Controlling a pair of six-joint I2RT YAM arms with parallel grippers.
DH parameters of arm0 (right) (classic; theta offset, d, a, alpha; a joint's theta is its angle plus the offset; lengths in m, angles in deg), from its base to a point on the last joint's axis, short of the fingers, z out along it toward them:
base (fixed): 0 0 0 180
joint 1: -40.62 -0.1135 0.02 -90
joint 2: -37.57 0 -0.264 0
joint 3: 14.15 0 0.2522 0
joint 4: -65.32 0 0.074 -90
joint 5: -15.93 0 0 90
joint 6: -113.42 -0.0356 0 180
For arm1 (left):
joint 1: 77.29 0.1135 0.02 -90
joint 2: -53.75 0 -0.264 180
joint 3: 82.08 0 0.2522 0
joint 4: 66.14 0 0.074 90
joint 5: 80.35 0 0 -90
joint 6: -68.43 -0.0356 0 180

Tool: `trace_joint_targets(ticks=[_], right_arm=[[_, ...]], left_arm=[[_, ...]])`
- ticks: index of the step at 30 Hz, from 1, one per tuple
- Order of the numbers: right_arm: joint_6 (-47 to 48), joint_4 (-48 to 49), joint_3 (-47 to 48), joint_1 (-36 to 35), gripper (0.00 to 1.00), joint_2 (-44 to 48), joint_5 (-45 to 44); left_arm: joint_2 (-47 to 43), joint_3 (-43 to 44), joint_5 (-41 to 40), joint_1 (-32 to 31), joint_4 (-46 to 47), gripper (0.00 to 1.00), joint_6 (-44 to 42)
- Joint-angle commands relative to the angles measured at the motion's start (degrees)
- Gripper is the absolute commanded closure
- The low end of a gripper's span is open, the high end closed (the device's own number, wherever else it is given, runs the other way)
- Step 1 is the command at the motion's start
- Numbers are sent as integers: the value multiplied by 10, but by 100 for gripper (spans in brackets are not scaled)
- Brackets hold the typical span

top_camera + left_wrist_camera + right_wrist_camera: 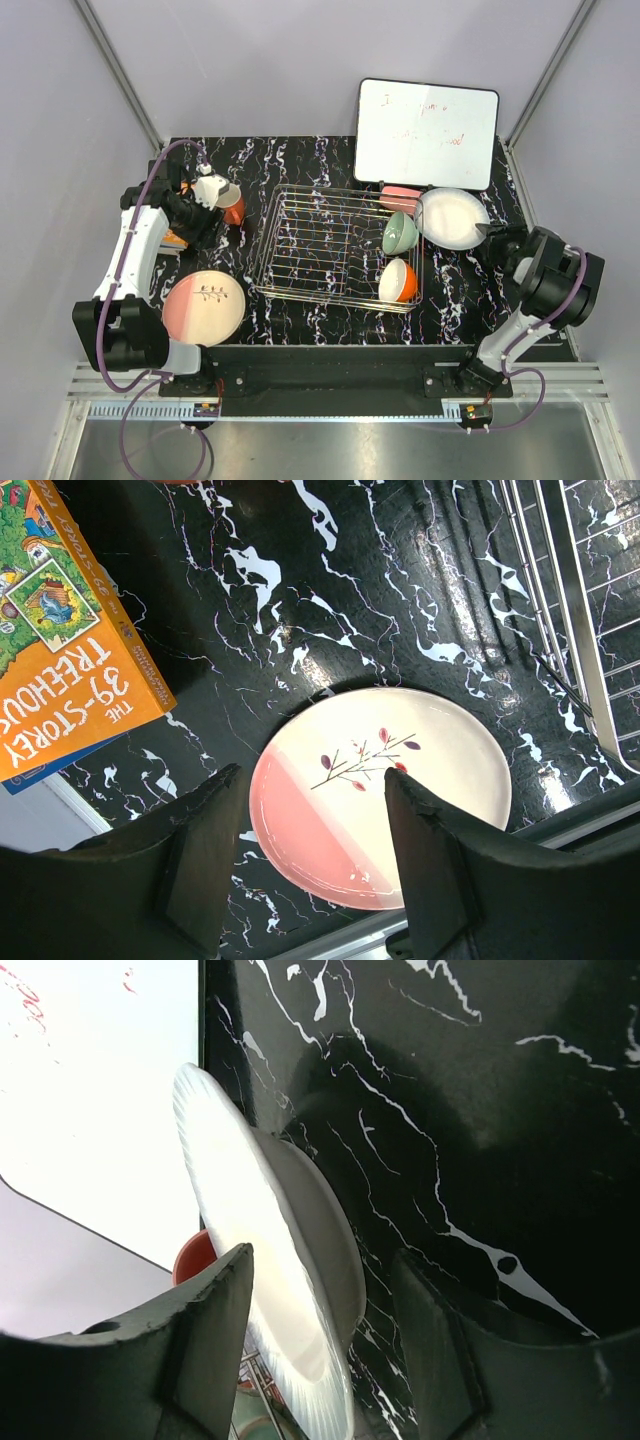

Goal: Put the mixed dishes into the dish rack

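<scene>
The silver wire dish rack (335, 245) stands mid-table. The pale green bowl (400, 232) and the orange bowl (398, 281) sit at its right end. The white plate (452, 218) is just right of the rack and looks tilted. My right gripper (492, 232) is open, and the plate's rim (270, 1250) lies between its fingers (215, 1340). The small pink cup (402, 196) lies behind the rack. My left gripper (203, 232) is open and empty above the table, next to the orange-red mug (234, 211). The pink-and-cream twig plate (204, 305) lies flat near the front left and shows below the left gripper (380, 790).
A whiteboard (427, 132) leans at the back right, close behind the white plate. The green-orange book (60, 630) lies at the left edge beside the left arm. The rack's rim (575, 620) is to the right of the left gripper.
</scene>
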Motion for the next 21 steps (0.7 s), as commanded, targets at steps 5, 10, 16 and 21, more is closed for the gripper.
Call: trace_joint_targets(ticks=[5, 10, 16, 21], right_arm=[[11, -43, 40, -41, 40, -21, -51], [6, -53, 53, -44, 53, -40, -50], [25, -85, 58, -49, 83, -36, -56], [61, -112, 9, -49, 100, 30, -90]], left_arm=[[-4, 2, 10, 3, 8, 38, -1], [-9, 3, 7, 3, 7, 38, -1], [-11, 13, 5, 3, 5, 39, 0], [-3, 34, 12, 3, 3, 38, 5]])
